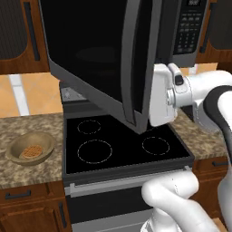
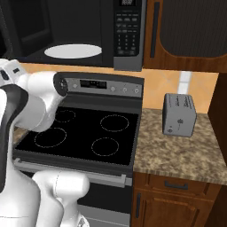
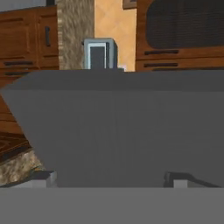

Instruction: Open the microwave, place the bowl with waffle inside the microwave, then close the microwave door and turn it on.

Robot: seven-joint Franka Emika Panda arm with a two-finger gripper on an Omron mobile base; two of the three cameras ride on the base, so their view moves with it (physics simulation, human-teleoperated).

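The microwave [image 2: 128, 31] hangs above the stove, and its white round plate [image 2: 73, 50] shows inside. The microwave door [image 1: 95, 59] is swung wide open toward me, its long grey handle [image 1: 131, 72] at the near edge. My gripper [image 3: 111, 181] is open, fingertips [image 3: 43, 178] spread wide, right up against the door's grey inner face [image 3: 118, 127] with nothing held. In the left base view my white hand [image 1: 162, 95] sits just behind the door's handle edge. The tan bowl [image 1: 16, 152] with the golden waffle [image 1: 31, 150] in it rests on the counter left of the stove.
The black stove [image 1: 118, 145] with ring burners lies under the open door. A grey toaster [image 2: 178, 114] stands on the granite counter [image 2: 177, 155] to its right. Brown cabinets flank the microwave and sit under the counters.
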